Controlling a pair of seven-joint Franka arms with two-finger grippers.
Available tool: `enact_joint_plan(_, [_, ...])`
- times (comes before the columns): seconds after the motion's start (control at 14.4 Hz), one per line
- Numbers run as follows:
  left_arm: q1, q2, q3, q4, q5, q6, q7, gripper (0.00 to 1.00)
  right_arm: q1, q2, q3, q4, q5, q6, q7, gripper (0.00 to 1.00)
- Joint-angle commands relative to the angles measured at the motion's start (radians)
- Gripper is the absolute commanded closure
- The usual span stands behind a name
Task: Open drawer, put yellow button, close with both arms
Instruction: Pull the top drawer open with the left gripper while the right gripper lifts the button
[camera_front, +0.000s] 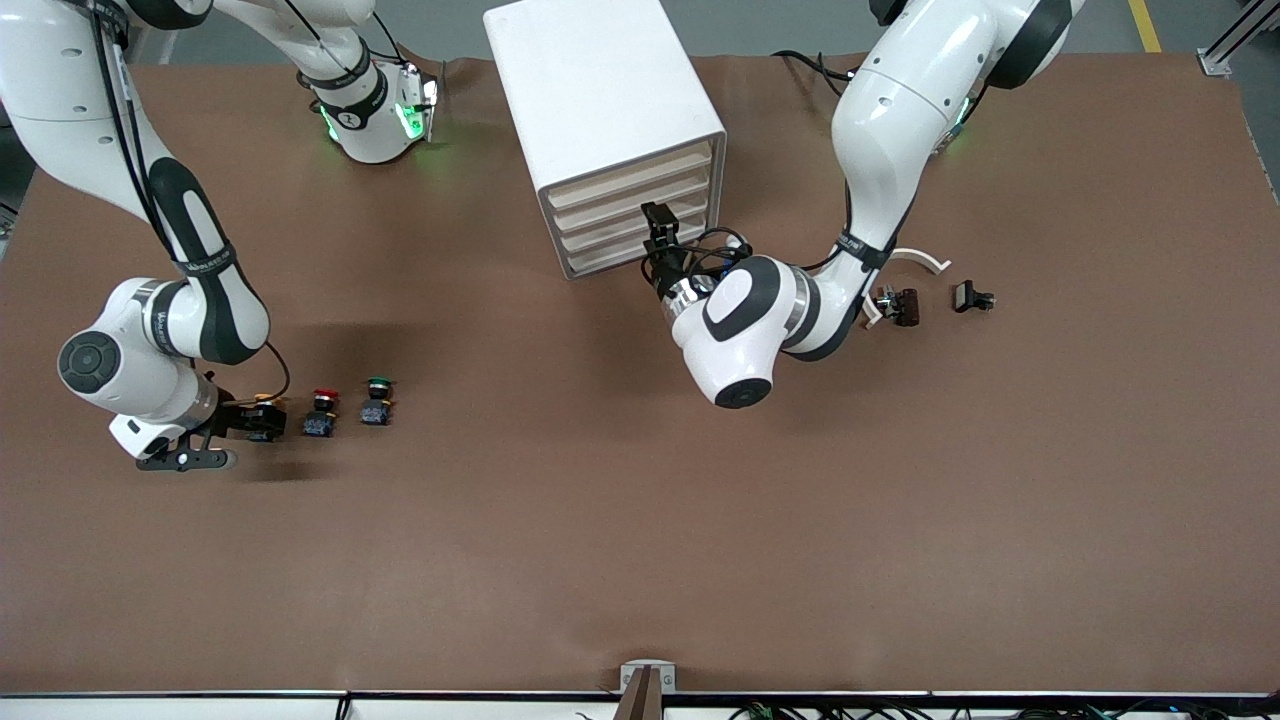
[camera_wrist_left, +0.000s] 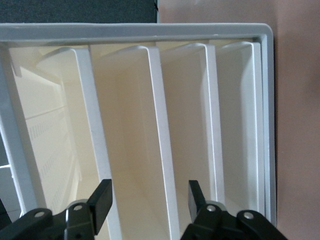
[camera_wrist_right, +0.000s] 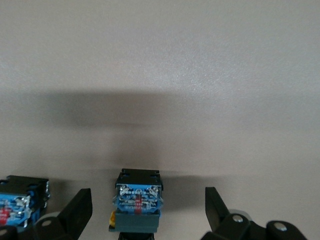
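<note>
Right hand (camera_wrist_right: 147, 212), fingers spread wide, straddles the yellow button (camera_wrist_right: 137, 206) near the worktop's (camera_front: 640, 520) right-arm end without gripping. The left wrist view and the front view show the left hand (camera_wrist_left: 150, 202) open before the drawer (camera_wrist_left: 165, 150).

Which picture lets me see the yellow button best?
The right wrist view: the yellow button sits big between the right gripper's open fingers. The front view shows only its yellow cap at that gripper. The left wrist view shows none of it.
</note>
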Motion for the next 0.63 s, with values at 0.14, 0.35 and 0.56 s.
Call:
enact_joint_plan(0.14, [-0.012,-0.011,-0.026,0.004,-0.024,-0.019,-0.035,0.36,-0.01,0.022,0.009,0.022,-0.008,-0.001,-0.002,0.43])
enact_joint_plan(0.35, [-0.021,-0.011,-0.034,0.004,-0.022,-0.048,-0.073,0.37,-0.01,0.022,0.009,0.022,-0.008,-0.004,0.001,0.68])
enact_joint_plan(0.56, [-0.026,-0.011,-0.039,0.006,-0.022,-0.067,-0.11,0.43,-0.008,0.02,0.009,0.036,-0.008,-0.013,-0.002,0.72])
